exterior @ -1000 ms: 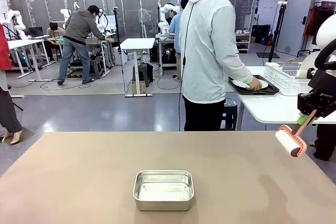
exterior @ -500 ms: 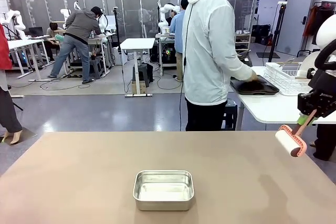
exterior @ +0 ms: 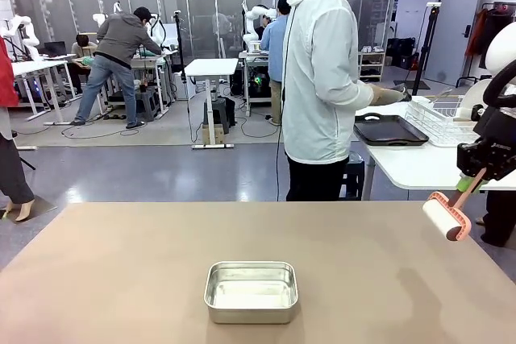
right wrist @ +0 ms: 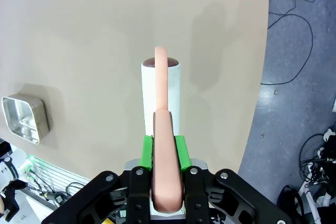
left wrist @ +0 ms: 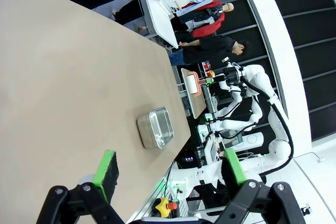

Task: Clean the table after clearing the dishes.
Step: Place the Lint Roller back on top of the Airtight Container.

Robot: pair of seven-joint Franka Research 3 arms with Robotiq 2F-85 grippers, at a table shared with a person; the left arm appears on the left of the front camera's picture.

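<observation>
Pink handle clamped tight in the right gripper [right wrist: 167,145], white roll of the lint roller [exterior: 446,217] hanging in the air over the right side of the table [exterior: 121,279], not touching it. Biggest risk I see: if the roller comes down tilted, just one end of the roll drags and it skids instead of rolling. The grip is on a thin handle, so a hard push could twist it between the pads too.

Other snag is the steel pan [exterior: 251,291] sitting near the front middle of the table. A sweep through there bumps it or shoves it along, so the pass probably needs to go around it. Pan looks empty to me, just a shiny bottom.

Left gripper [left wrist: 168,169] is spread wide with nothing in it, hovering high over its side of the table.

Dishes are already off the big table. A person [exterior: 322,78] stands at the small white table [exterior: 419,168] beyond, where a dark tray [exterior: 391,130] lies beside a wire rack [exterior: 439,118]. Can't tell what's in the rack or in the person's hand.
</observation>
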